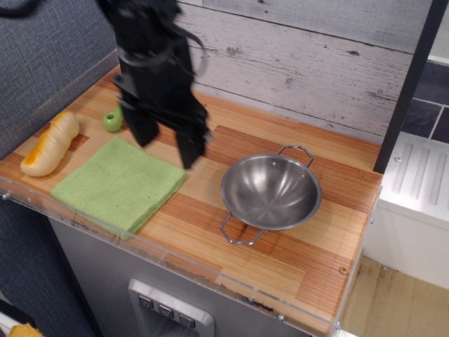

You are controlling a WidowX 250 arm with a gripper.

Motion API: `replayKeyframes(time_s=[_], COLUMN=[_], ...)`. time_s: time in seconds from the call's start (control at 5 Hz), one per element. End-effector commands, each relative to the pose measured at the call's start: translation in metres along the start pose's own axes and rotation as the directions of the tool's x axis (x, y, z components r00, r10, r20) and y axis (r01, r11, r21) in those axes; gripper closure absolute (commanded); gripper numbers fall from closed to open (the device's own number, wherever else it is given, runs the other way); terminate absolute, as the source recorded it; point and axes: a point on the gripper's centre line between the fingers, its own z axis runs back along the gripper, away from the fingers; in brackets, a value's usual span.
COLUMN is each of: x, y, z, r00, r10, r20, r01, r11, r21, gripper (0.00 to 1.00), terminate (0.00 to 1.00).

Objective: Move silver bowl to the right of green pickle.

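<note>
Currently in approach step: my gripper (167, 144) hangs above the table (210, 232), over the far right corner of the cloth (118, 184), fingers apart and holding nothing. Bowl (271, 191) sits untouched to my right on the table, well apart from the gripper, one loop handle toward the back wall, one toward the front edge. Pickle (112, 121) lies near the back left, just behind the cloth, w/ bread toy (49, 143) further left.

Next move, my read: cross right to the bowl, drop onto the rim or a handle, close. Thin shiny rim, so slip risk.

Hard to see: my arm blocks the table right of the pickle, i.e. the drop spot. Spatula head not visible. Gripper image motion-blurred.
</note>
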Motion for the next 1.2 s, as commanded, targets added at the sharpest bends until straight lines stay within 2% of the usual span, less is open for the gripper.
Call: replayKeyframes(time_s=[0.0, 0.4, 0.6, 1.0], x=[0.025, 0.029, 0.027, 0.024], y=[-0.029, -0.037, -0.039, -0.038], z=[-0.035, -0.046, -0.048, -0.046], r00=[0.999, 0.999, 0.999, 0.999], r10=[-0.049, -0.037, -0.043, -0.028], r20=[-0.014, -0.026, -0.03, -0.03], r01=[0.049, 0.037, 0.042, 0.028], r11=[0.999, 0.999, 0.999, 1.0], r21=[-0.004, -0.014, -0.007, -0.002], gripper=[0.0, 0.0, 1.0, 1.0], terminate=[0.0, 0.0, 0.0, 0.0])
